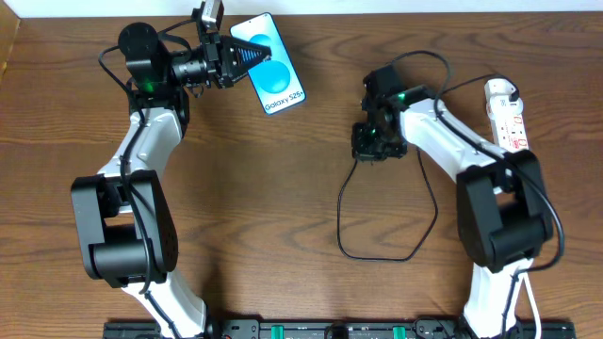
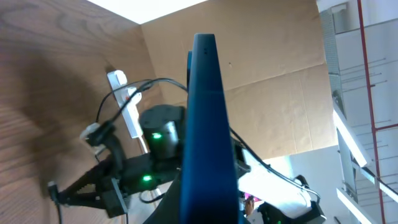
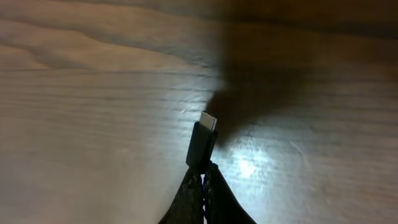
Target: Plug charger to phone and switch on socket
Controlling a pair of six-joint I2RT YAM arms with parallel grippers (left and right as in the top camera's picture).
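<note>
surface [image 1: 283,188]: brown wood grain, smooth, slight sheen. phone [image 1: 279,81]: glossy screen. socket [image 1: 507,115]: white plastic. charger [image 3: 201,144] connector: matt black, bright metal tip.

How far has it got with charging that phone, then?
Done: both pieces are gripped, with the left jaws shut on the phone and the right jaws on the charger, at its connector tip. In hand: lowering tip to the table to regrip it; tip and phone are far apart. Left: plugging in, then switching on the socket, whose switch state is too small to read.
</note>
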